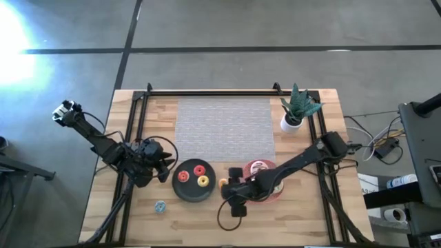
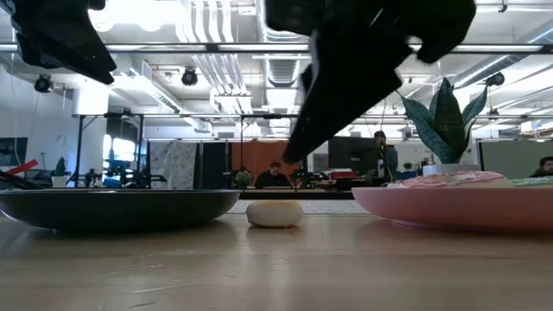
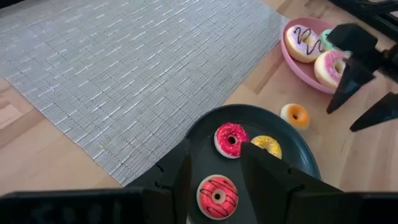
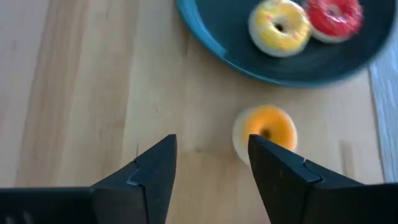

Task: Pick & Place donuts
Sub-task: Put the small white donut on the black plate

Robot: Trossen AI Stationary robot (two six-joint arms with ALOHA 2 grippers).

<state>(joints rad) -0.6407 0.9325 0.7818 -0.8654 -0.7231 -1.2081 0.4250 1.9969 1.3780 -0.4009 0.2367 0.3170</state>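
Note:
A round black plate (image 1: 180, 193) holds two small red donuts (image 3: 231, 138) (image 3: 217, 196) and a yellow one (image 3: 266, 146). The orange donut (image 4: 267, 130) lies flat on the wood between the black plate and the pink plate (image 2: 449, 207). The pink plate carries the white-pink (image 3: 303, 42), pink (image 3: 329, 67) and green (image 3: 325, 37) donuts. A teal donut (image 1: 160, 206) lies near the table's near edge. My left gripper (image 3: 216, 152) is open high above the table, just left of the black plate. My right gripper (image 4: 211, 149) is open above the table, just beside the orange donut.
A grey woven mat (image 1: 224, 131) covers the far middle of the table. A potted plant (image 1: 296, 110) stands at the far right. The rail frame (image 1: 138, 117) runs along the left, far and right sides. Bare wood lies along the near edge.

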